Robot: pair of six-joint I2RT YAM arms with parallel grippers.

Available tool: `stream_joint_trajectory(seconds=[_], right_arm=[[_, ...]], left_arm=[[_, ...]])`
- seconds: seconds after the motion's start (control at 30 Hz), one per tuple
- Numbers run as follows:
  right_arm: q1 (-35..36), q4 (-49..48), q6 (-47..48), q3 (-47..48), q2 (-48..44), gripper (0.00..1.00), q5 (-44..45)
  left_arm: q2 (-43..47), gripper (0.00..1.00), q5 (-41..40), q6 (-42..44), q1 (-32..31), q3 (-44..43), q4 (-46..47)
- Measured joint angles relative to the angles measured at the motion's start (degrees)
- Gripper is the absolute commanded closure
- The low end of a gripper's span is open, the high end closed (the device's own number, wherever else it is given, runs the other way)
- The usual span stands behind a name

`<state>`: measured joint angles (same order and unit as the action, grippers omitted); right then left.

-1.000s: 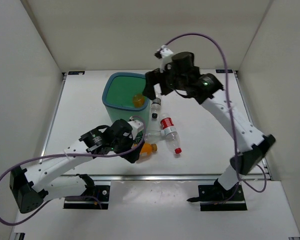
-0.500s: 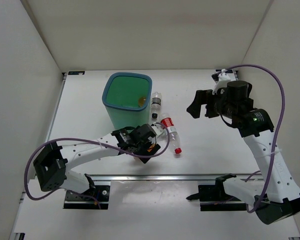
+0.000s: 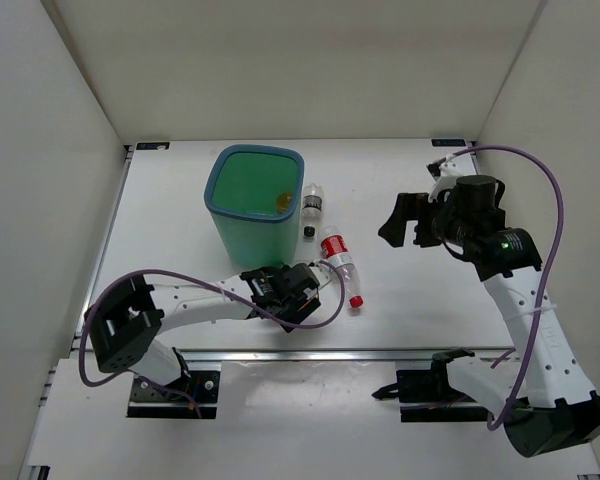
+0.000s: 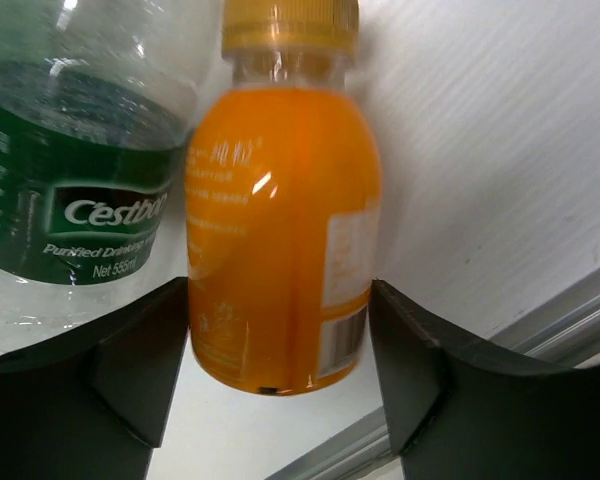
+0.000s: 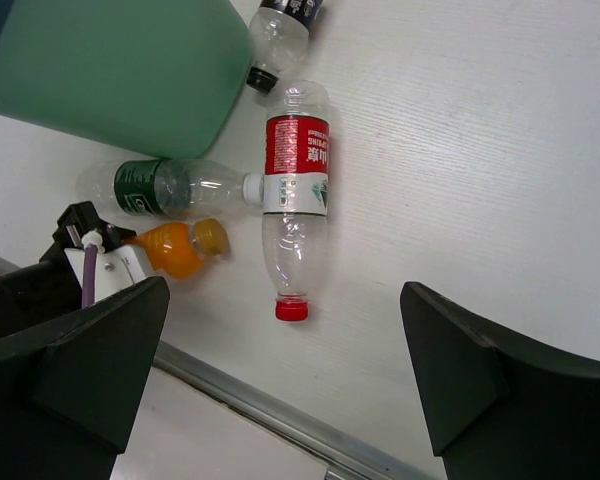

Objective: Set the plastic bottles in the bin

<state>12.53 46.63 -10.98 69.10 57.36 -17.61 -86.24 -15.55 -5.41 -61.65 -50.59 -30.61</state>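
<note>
Orange bottle (image 4: pixel 280 230): stubby, filled with opaque orange liquid, yellow-orange cap, pale label with a barcode. It lies on its side on the white surface (image 3: pixel 400 170), in front of the bin and near the front edge.
Left claw (image 4: pixel 278 300): closing around the orange bottle, with one dark finger beside each flank of its lower body. The bottle is not lifted.
Green-labelled bottle (image 4: pixel 80 180): clear and crinkled, with a dark green band reading "Cestbon". It lies against the orange bottle's side, and its white cap butts the red-labelled bottle.
Red-labelled bottle (image 5: pixel 296 190): clear, with a red and white wrap and a red cap pointing to the front edge. It lies flat, right of the bin's near corner.
Dark-labelled bottle (image 3: pixel 312 203): clear, with a black label and black cap. It lies just beside the bin's right wall, cap end near the red-labelled bottle's base.
Second orange bottle (image 3: pixel 284 201): only an orange patch shows, inside the bin by its right wall.
Bin (image 3: pixel 220 175): teal-blue outside and green inside, with a rounded-square rim. It stands upright at the surface's middle-left and is far bigger than any bottle.
Right claw (image 5: pixel 285 290): released, fingers spread wide with nothing between them. It hangs above the surface, well to the right of the bottles.
</note>
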Motion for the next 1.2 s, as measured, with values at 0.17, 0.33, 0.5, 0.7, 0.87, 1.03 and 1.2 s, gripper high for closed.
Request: stream_joint_trajectory(seconds=[0.17,0.33,0.5,0.7,0.87,1.03,1.2], right_arm=[[-1.16,-1.20,-0.24,-2.29,-1.33,0.02,-0.92],[-1.95,-2.34,-0.87,-4.92,-2.56,0.01,-1.44],[-1.46,-5.14,-2.99,-12.87,-3.98,0.02,-1.64],[6.86,-11.02,-5.14,-21.64,0.22,0.01,1.18],[15.50,-16.13,-4.85,-22.43,6.40,0.01,5.22],[20.68,-18.51,-3.30,-20.13,14.03,0.01,10.43],[20.72,-20.90,-1.81,-20.57,17.11,0.01,14.19]], left_arm=[[0.04,0.45,-0.07,-0.46,-0.68,0.94,-0.09],[1.05,0.66,0.70,-1.33,-1.57,0.22,-1.68],[7.61,0.67,5.55,-2.89,-2.14,-7.89,-5.79],[17.88,0.65,7.58,-4.63,1.88,-25.14,-5.09],[19.58,0.60,-3.21,-4.76,10.49,-33.86,1.60],[15.10,0.48,-10.34,-4.74,19.96,-33.35,6.75],[10.95,0.29,-12.85,-4.48,22.58,-27.71,8.20]])
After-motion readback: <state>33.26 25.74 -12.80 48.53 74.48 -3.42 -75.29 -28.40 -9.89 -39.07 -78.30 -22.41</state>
